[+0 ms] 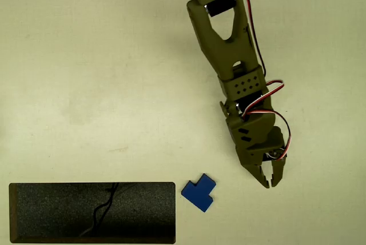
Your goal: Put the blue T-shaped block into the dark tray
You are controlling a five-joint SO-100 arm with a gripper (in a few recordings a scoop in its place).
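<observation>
Gripper point(269, 182) at the end of the olive-green arm point(229, 45), tips pointing toward the near edge of the table point(86, 85) in the overhead view, fingers drawn close together with only a sliver of gap, holding nothing. Sits to the right of the blue T-shaped block point(199, 192), near it but clearly apart.

Block flat on the pale table close to the near edge, turned at an angle, just beside the right end of the dark tray point(166, 213), not touching the rim. Tray lies along the near edge toward the left corner; a thin dark line, perhaps a wire or a shadow, crosses its speckled floor, hard to tell which.

Step in hand, by judgement: the approach, with no grasp made yet. Next move calls for spreading the fingers wider, shifting left over the block, turning the wrist to suit the tilted T, then lowering. After the grasp, only a short carry left over the tray's right rim.
</observation>
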